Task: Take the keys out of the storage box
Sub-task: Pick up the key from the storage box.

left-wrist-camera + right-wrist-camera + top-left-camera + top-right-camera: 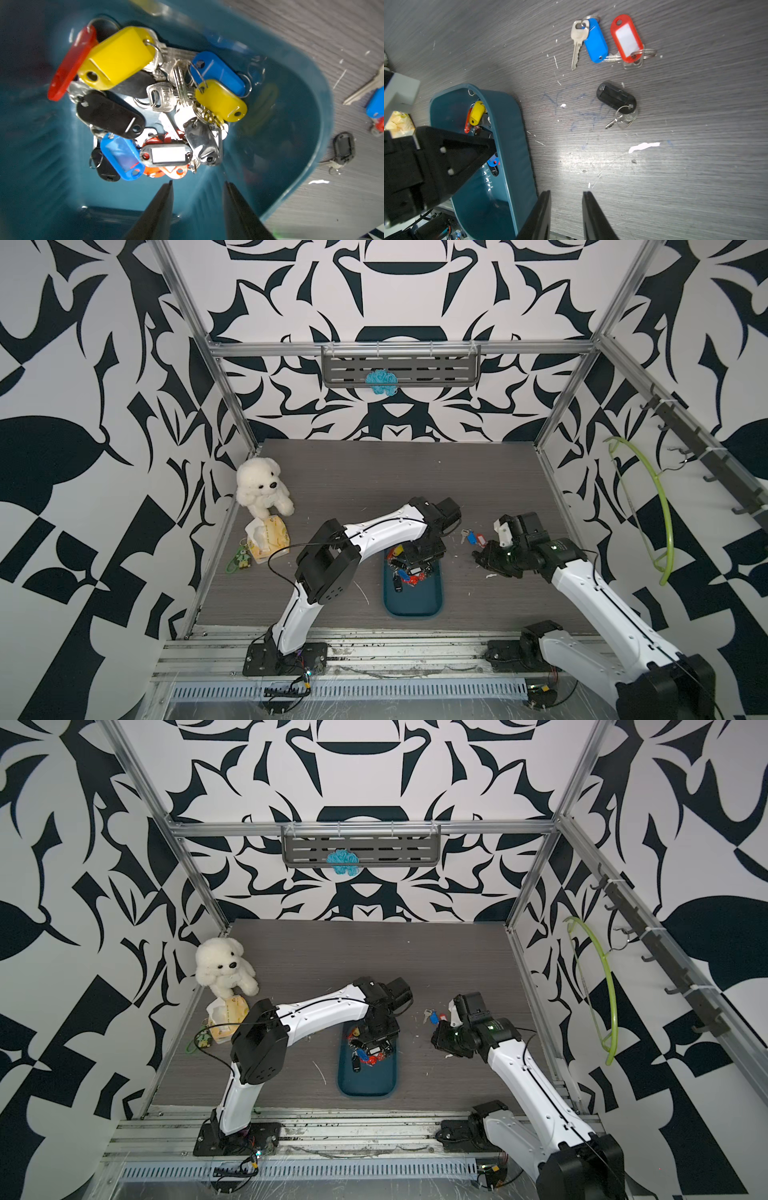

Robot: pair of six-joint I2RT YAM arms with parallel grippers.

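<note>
**Spotter:** Where are you?

**Operator:** I have the left gripper (198,182) down inside the shallow dark teal plastic storage box (311,104). Its jaws are parted with nothing between them, and the tips are just beside the heap of small silver keys (162,99) with red, yellow, blue, black and white plastic tags. The right gripper (566,192) hangs over the dark grey wood-grain tabletop (685,176), just outside the box's long wall. Its jaws are apart as well, and empty.

**Spotter:** Any out already?

**Operator:** Three lie on the table: a blue-tagged key (595,41), a red-tagged ring (627,38) and a black-tagged key (616,100). Most of the keys are in the box.

**Spotter:** What worries you?

**Operator:** The rings look threaded through one another. If I pinch one tag, I expect a clump to rise with it, and a trailing key could hook the low wall and drag or tip the tray, which I judge to be light. The tags also look glossy, so a shallow pinch may slip and drop the bunch back in. If I press too deep, my tips will jam on the box floor.

**Spotter:** Room to move?

**Operator:** In both top views the heap sits in the far half of the box, close to the curved end wall, so I have little slack there. The near half is bare, so I'd come in from that side. If I lift out toward the loose keys I pass near my right gripper, and the arms could clash unless I draw it back. The white plush bear (262,489) and the yellow tissue pack (268,539) are well apart from all this.
</note>
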